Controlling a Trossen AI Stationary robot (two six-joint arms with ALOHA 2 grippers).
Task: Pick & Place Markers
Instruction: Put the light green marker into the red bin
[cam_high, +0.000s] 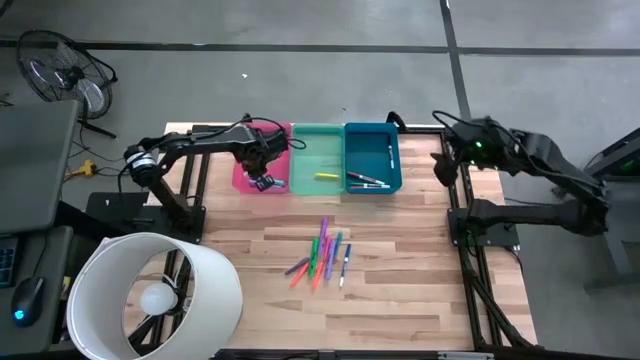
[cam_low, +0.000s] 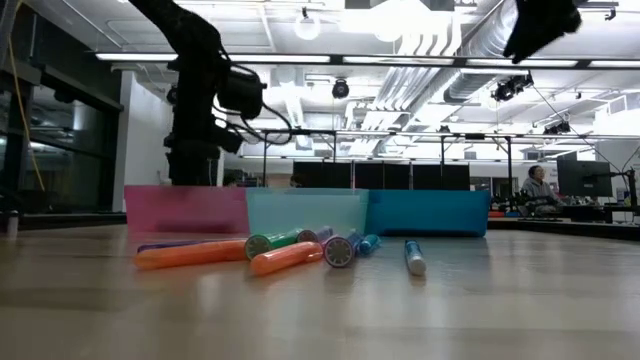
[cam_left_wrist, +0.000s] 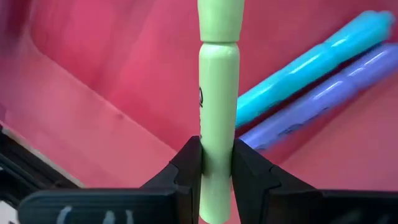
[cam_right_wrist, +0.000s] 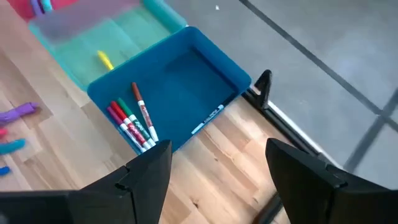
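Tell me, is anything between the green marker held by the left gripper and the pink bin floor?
Yes, two markers. The left gripper holds the green marker over the blue marker and purple marker in the pink bin.

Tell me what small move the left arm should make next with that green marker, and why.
Probably open the left end effector and let the light green marker drop. It is clamped between the fingers right over the pink bin, where a blue marker and a purple marker already lie. The right end effector waits open near the blue bin.
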